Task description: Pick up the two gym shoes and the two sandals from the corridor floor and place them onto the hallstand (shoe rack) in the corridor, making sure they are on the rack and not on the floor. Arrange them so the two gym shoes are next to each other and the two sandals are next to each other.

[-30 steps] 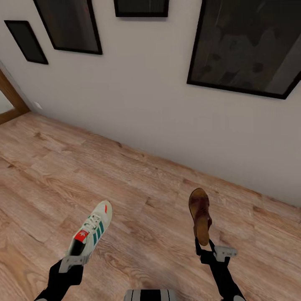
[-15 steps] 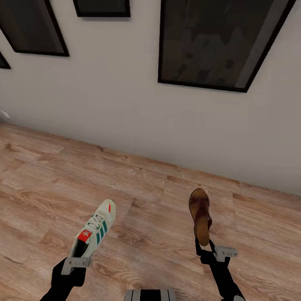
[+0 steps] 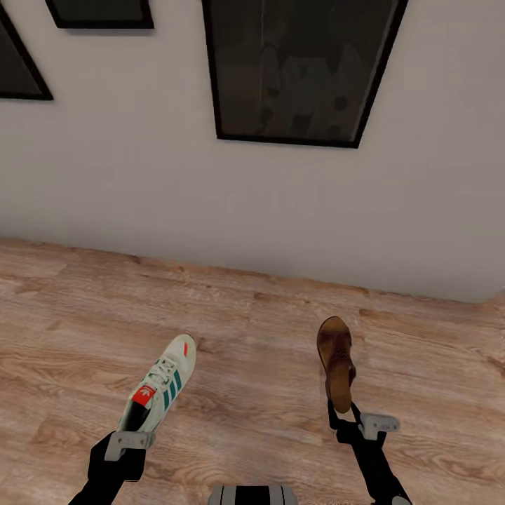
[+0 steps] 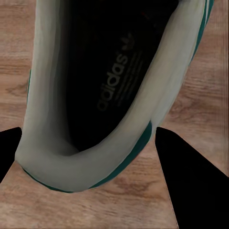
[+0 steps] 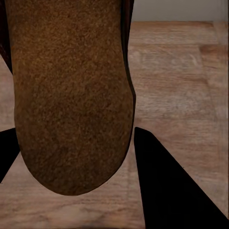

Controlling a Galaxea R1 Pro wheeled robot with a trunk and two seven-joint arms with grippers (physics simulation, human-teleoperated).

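A pale grey wall (image 3: 140, 175) hung with three dark framed pictures (image 3: 298, 70) meets light brown wood-plank corridor floor (image 3: 252, 337). Above it, one cream-white lace-up gym shoe with green stripes (image 3: 160, 382), its insole printed "adidas", is clenched at the heel in the left gripper (image 3: 128, 440) jaws; one dark brown leather sandal (image 3: 337, 361) is gripped by the right gripper (image 3: 351, 421) jaws.

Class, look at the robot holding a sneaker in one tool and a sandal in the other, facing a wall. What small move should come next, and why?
Probably keep turning the base to search for the shoe rack. The left tool grips the sneaker by its heel and the right tool grips the sandal, both held above the floor. Ahead there is only a bare wall with dark frames, nowhere to set them.
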